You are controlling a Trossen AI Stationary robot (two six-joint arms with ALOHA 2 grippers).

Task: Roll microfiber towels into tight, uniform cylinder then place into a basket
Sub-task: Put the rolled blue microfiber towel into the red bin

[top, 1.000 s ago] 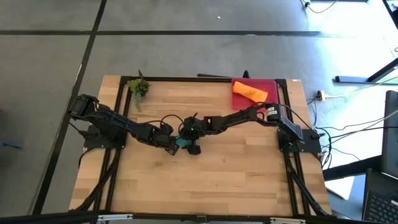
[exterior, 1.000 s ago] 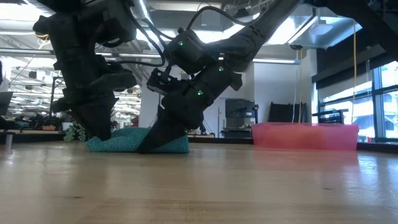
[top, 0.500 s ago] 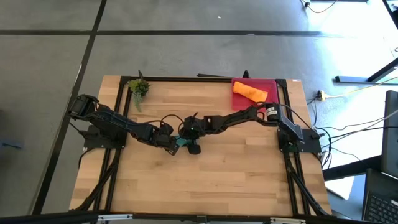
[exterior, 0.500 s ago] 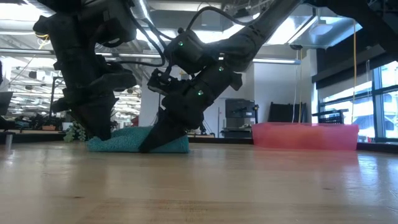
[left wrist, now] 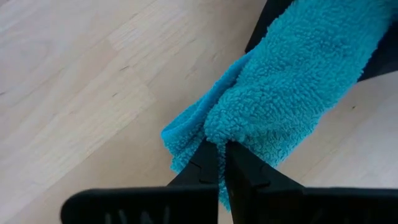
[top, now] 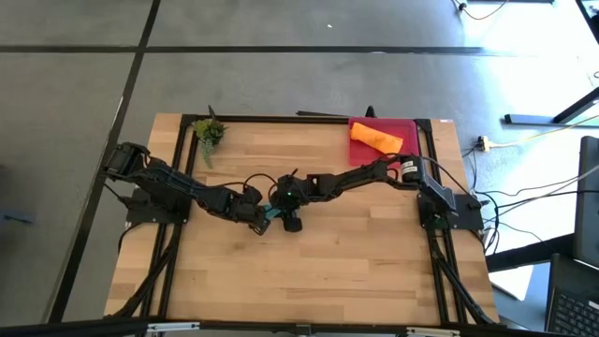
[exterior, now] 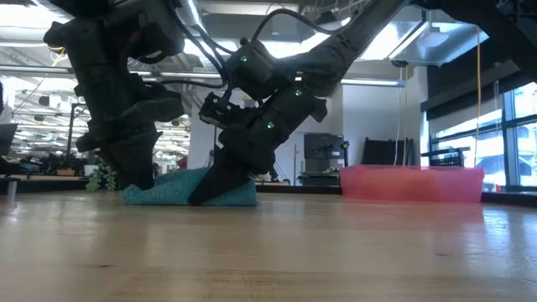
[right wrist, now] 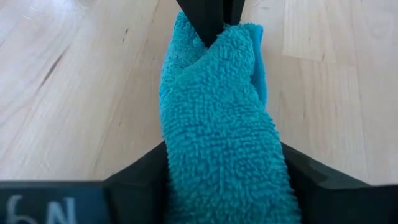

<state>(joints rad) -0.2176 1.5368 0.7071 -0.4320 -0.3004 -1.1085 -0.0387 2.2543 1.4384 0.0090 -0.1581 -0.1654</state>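
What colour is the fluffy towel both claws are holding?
Teal; the towel shows best in the right wrist view.

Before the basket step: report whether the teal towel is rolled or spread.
Rolled. The teal towel is a bunched cylinder on the table, left tool pinching one end, right tool around the other.
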